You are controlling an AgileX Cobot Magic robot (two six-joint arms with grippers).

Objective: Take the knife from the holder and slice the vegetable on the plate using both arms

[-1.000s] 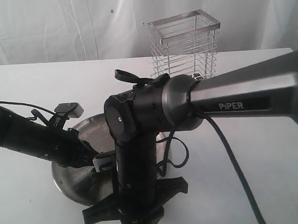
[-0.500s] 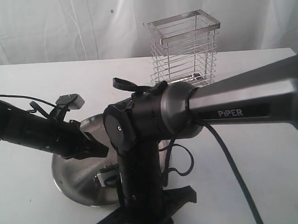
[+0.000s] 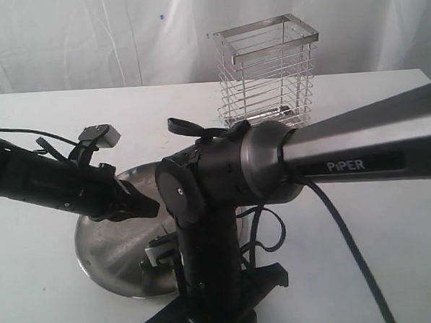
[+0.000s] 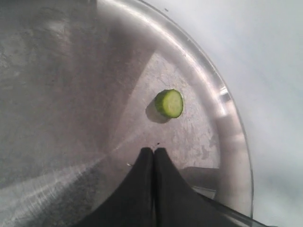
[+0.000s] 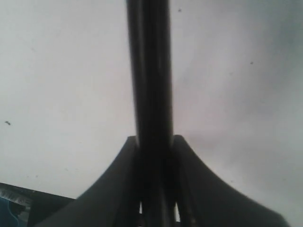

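Knife point(image 5: 150, 71) out of the holder point(image 3: 269, 72), vegetable point(image 4: 169, 103) lying free on the plate point(image 4: 222, 94).

The right gripper point(image 5: 154, 139) is clamped on the slim black knife beside the plate, over bare table. The left gripper point(image 4: 154, 150) has its jaws pressed together, empty, hanging above the plate. The small green piece lies inside the plate near its rim, just ahead of the left fingertips but apart from them. I judge the risk is this: nothing pins the piece, so a pressing blade may push it across the smooth steel, and the two arms crowd closely over the plate.
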